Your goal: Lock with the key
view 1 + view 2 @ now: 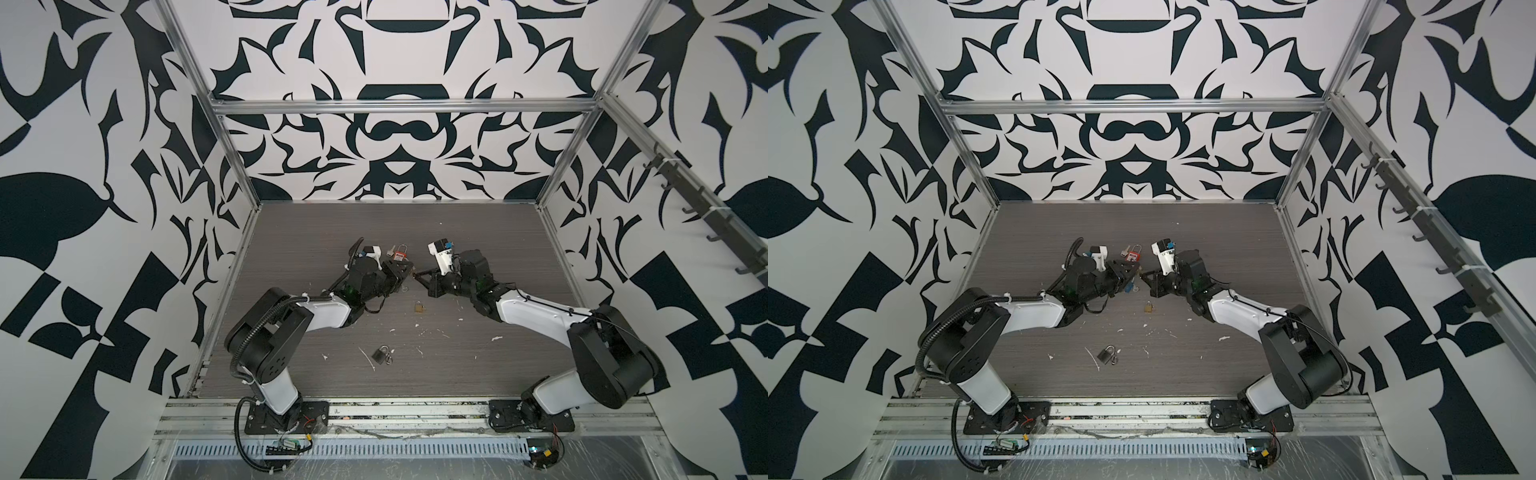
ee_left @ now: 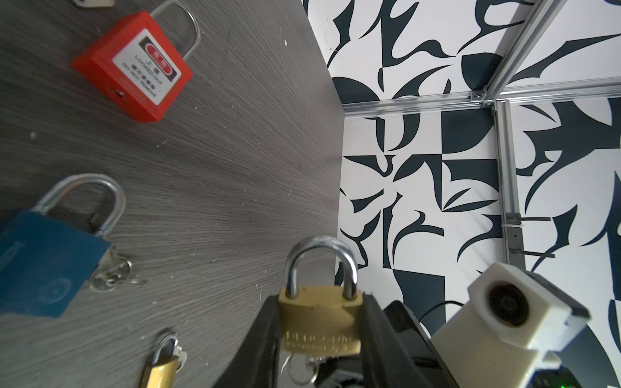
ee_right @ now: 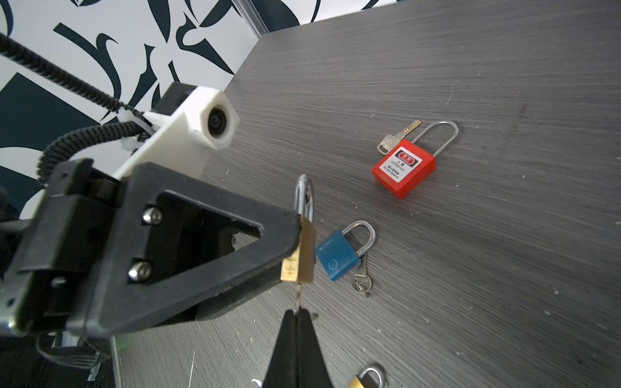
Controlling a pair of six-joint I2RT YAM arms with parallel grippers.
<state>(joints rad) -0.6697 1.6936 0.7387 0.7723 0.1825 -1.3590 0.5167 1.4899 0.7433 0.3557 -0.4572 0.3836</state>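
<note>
- Black padlock [image 1: 379, 355]: dark, boxy body with a steel shackle. It lies flat nearest the arm bases on the grey, wood-grained table [image 1: 478, 374], among white flecks.
- Second brass padlock [image 1: 419, 307]: small, of yellow metal. It lies flat between the black padlock and the grippers.
- Left gripper [image 2: 320, 304]: matte black fingers clamped on the narrow sides of the brass padlock [image 3: 304, 255], which is held off the table. Both legs of its rounded steel shackle enter the body, and the embossed writing is blurred.
- Right gripper [image 3: 297, 314]: slim black fingers pressed together on the key [image 3: 298, 295]. The key's thin blade runs up into the bottom of the brass padlock.
- Blue padlock [image 3: 337, 258]: smooth blue body, lying flat just past the held one with small keys [image 3: 361, 282] by its shackle. The left gripper covers most of it in both top views, and its lettering is too small to read.
- Red padlock [image 3: 403, 171]: blocky body with a long, thin shackle. Its white label reads "LOCKED OUT DO NOT REMOVE". A silver key [image 3: 398, 136] lies just beside it.
- Wall [image 1: 395, 145]: black-and-white pattern behind an aluminium frame [image 1: 403, 106].
</note>
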